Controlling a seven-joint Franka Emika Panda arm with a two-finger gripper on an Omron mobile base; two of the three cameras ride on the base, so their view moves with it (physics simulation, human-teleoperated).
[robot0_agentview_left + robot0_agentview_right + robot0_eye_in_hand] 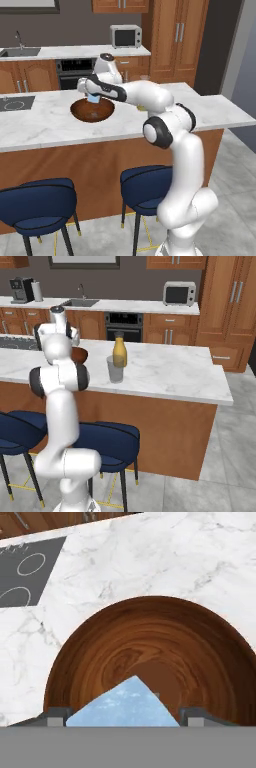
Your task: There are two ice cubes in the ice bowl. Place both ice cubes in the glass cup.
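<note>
Ice cube [124, 704], pale blue and translucent, sits clenched between the two dark fingertips [56, 717] of the claw [122, 718] in the hand view, one corner pointing up toward the middle of the ice bowl [150, 647]. The claw is grasping that cube and holds it just above the bowl's dark reddish-brown wooden hollow; the part of the bowl's inside that shows holds no other cube, though the lower part is hidden behind the held one.

From the left base view the claw [93, 98] hangs over the ice bowl [92, 110] with the pale blue block [93, 99] visible under the hand, above the bowl's rim. The bowl stands on the white marble table [40, 125], with a black cooktop [15, 103] set into the table to its left.

In the right base view the glass cup [115, 369] stands upright on the table [165, 373], just in front of and touching or nearly touching the yellow-orange bottle [119, 351]. The ice bowl [80, 354] shows partly behind the white arm, near the cup and to its left. Whether anything lies inside the cup cannot be told.

Blue stools [40, 205] stand under the near edge of the table. A microwave [125, 36] sits on the far counter, along with a sink [20, 51].
</note>
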